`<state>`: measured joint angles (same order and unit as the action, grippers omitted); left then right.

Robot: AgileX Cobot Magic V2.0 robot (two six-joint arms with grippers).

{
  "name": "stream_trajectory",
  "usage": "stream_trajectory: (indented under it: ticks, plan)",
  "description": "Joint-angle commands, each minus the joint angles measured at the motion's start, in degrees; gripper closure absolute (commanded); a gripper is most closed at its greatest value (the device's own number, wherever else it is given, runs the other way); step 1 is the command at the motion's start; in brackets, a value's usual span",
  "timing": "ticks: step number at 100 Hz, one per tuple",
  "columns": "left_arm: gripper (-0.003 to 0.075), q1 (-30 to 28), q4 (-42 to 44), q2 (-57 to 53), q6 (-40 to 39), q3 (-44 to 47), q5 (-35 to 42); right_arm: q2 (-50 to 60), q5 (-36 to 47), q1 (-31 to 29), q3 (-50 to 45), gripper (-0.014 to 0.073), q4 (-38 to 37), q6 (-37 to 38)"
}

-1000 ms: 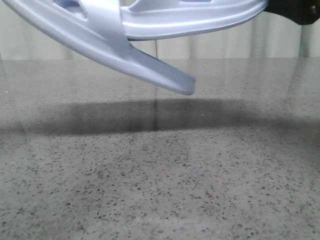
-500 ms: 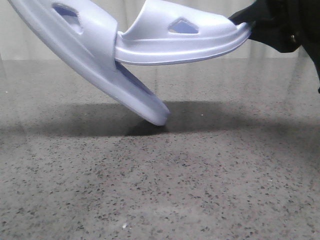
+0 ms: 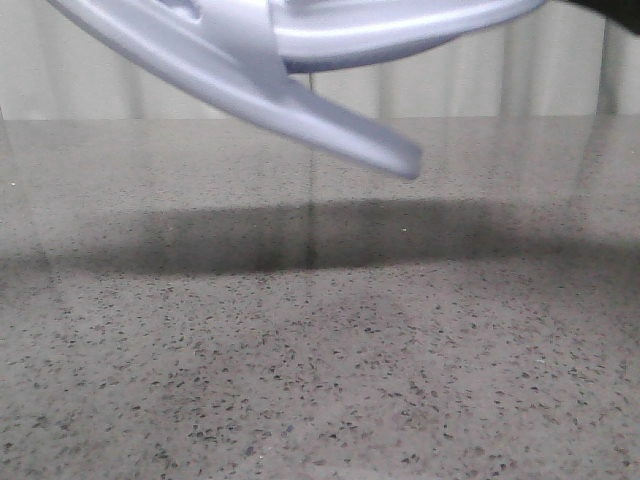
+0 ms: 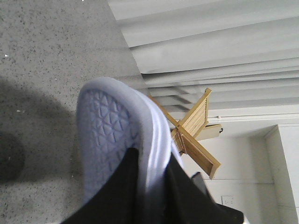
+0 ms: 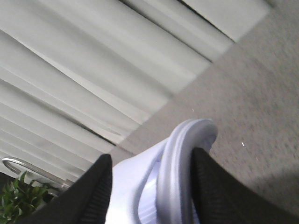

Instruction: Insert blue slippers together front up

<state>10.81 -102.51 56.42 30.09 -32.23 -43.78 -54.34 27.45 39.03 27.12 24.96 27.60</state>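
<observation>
Change: half a second ago the pair hung lower, with the tip of the left slipper close to the surface and the right arm's dark body showing at far right; now both have risen, most of them sits above the front view's top edge, and the tip is well clear of its shadow
Meaning: the two seem already pushed one into the other, so I judge the joining step largely done and the pair being carried up, perhaps for checking or re-seating; how deep the fit is cannot be told
Blue slippers (image 3: 300, 60): held in the air over the speckled surface (image 3: 320, 380), toward the far side; the left slipper (image 3: 330, 135) slopes down to the right, the right slipper (image 3: 400, 25) lies nearly level and passes under the other's strap
Left gripper (image 4: 145, 186): jaws clenched on the left slipper's end, one dark finger on the patterned sole and one on the other face, the sole edge between them
Right gripper (image 5: 149, 186): jaws clenched on the right slipper's edge, its curved rim rising between the two dark fingers (image 5: 96, 191)
Relation: each slipper is pinched at its outer end, so the joint hangs between the two arms, away from either grip
Background: pale curtain (image 5: 93, 70) behind, wooden rack (image 4: 194, 135) in the left wrist view, green plant (image 5: 18, 198) at the corner of the right wrist view
</observation>
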Motion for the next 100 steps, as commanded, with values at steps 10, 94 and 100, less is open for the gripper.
stream_trajectory:
  ticks: [10, 94, 100]
  plan:
    - [0.0704, 2.0, -4.1, -0.2, -1.2, -1.6, -11.2, 6.5, 0.3, -1.9, 2.5, 0.0284, -6.2, -5.7]
    - [0.0704, 2.0, -4.0, -0.2, -1.1, -1.6, -6.6, 23.0, -2.1, -16.9, 2.5, 0.0284, -5.1, -19.1]
    - [0.0704, 2.0, -3.7, -0.2, -0.9, -1.6, -5.9, 23.0, -1.8, -16.9, 2.5, 0.0284, -5.1, -19.1]
